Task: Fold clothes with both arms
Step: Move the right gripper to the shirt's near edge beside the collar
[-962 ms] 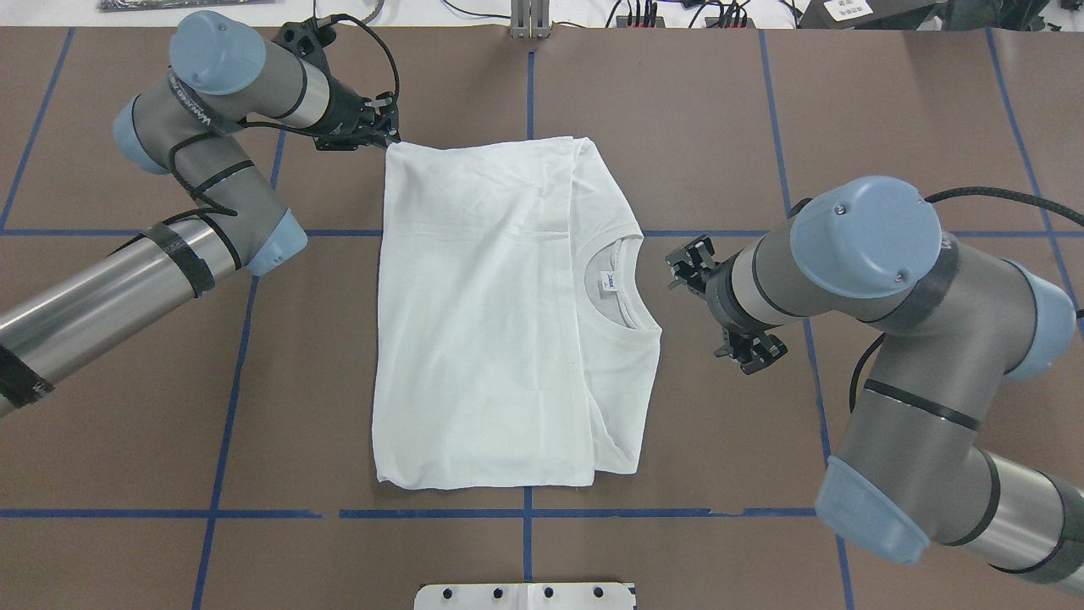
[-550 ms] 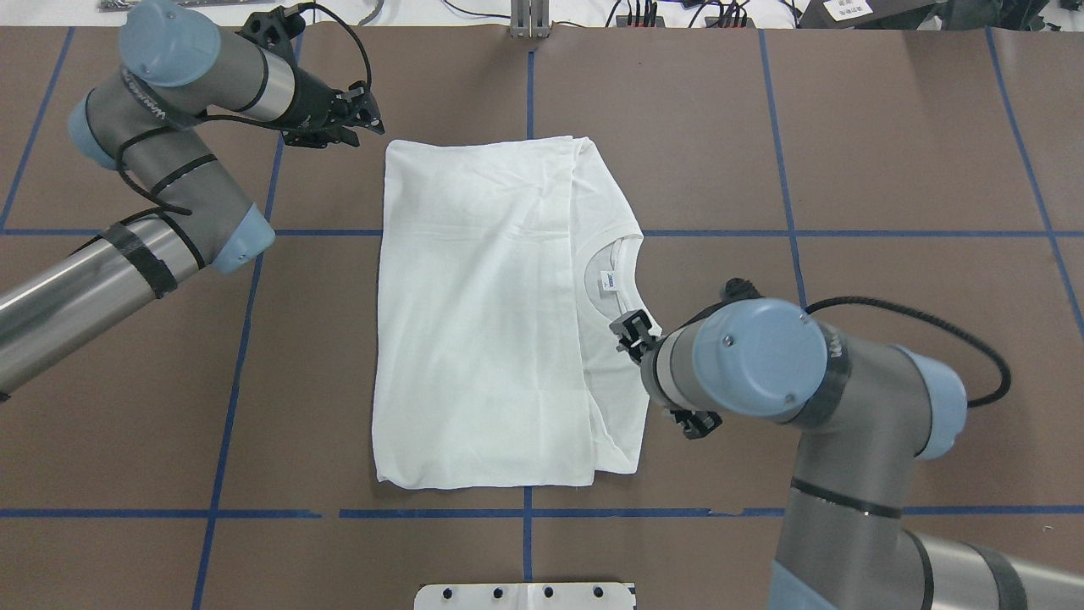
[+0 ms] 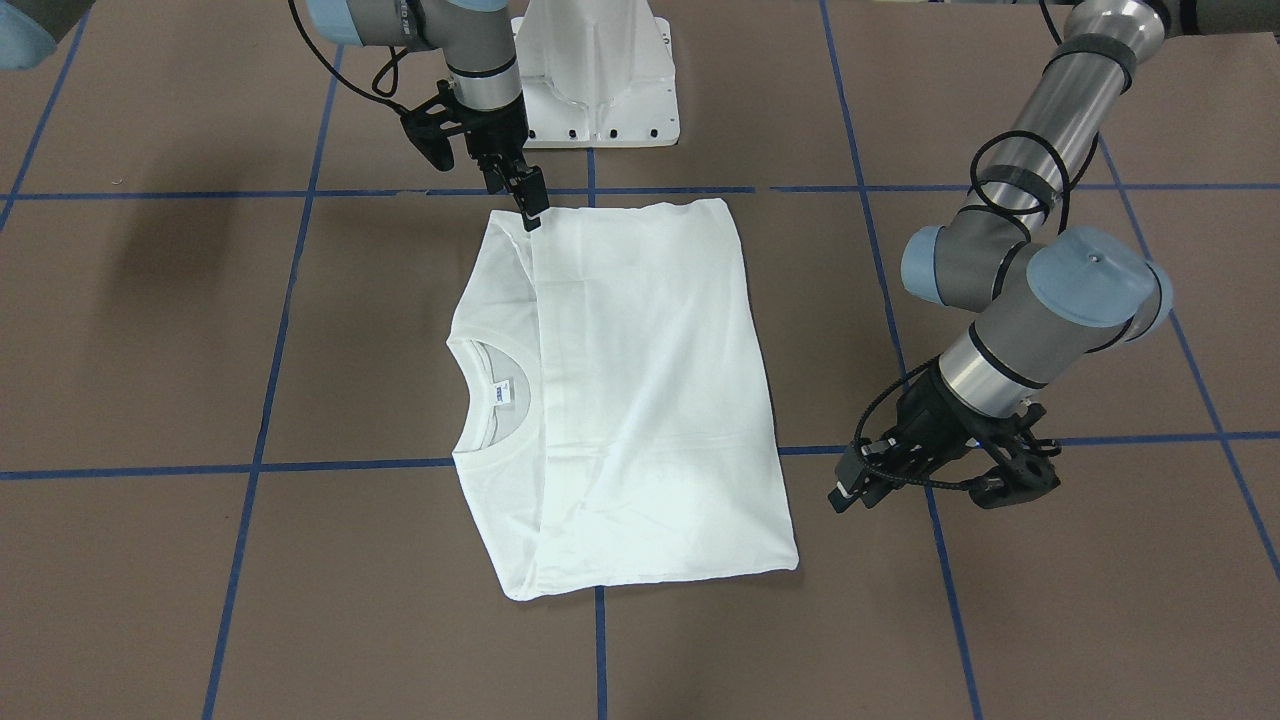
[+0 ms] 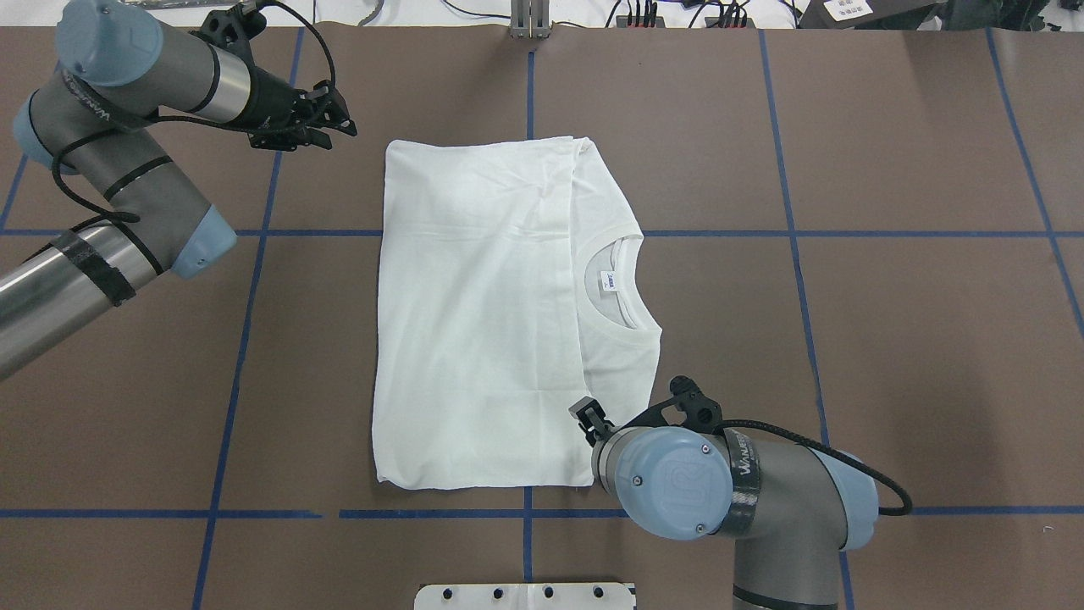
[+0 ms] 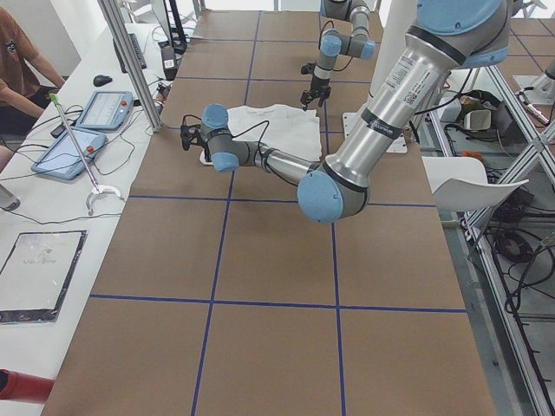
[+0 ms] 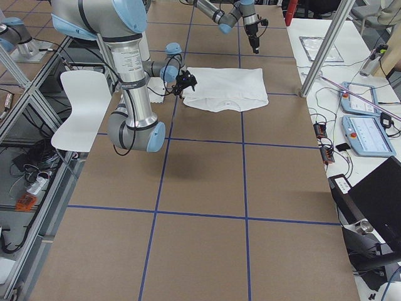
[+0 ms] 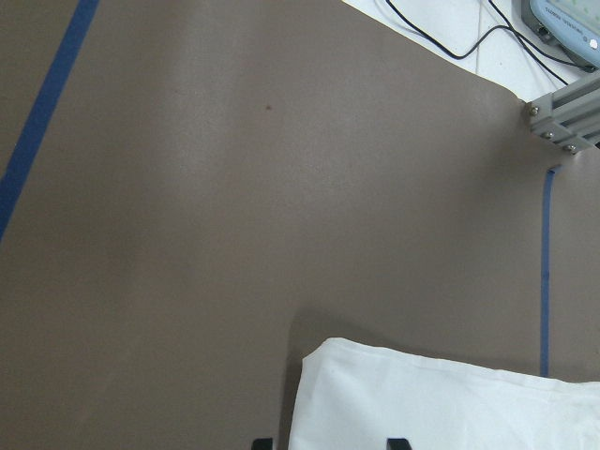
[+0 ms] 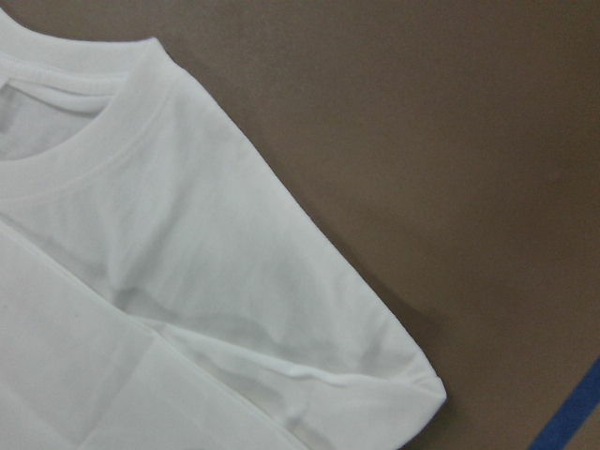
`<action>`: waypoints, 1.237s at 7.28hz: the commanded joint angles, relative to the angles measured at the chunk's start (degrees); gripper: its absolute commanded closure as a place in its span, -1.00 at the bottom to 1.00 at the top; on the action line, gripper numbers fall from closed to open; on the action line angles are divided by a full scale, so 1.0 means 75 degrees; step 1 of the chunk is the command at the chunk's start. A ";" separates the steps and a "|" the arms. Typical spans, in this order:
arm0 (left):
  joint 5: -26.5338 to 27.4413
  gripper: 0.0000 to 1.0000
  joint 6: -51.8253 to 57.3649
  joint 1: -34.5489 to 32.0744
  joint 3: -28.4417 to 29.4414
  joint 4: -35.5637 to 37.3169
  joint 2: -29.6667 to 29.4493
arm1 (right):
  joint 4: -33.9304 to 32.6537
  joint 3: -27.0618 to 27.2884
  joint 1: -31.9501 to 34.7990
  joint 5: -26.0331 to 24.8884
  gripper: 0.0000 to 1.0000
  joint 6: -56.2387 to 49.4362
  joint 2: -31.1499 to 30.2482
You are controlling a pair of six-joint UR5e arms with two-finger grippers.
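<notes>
We log: left arm (image 4: 59, 288) and right arm (image 4: 788, 500) grey tubes | light-blue joint caps (image 4: 669, 483) | black cables (image 4: 898, 504) | black tape bands (image 4: 93, 267)

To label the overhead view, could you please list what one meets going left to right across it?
Left arm's black two-finger claw → white short-sleeved cotton T-shirt → right arm's black cable loop.

overhead: right end effector (image 4: 586, 417) mostly hidden under own wrist (image 4: 669, 483) | neck label (image 4: 608, 282): print too small
</notes>
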 commanded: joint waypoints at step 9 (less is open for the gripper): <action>-0.0015 -0.01 0.0000 0.0001 -0.0327 0.0003 0.0304 | 0.0028 -0.0621 -0.0169 -0.0045 -0.47 0.0285 0.0297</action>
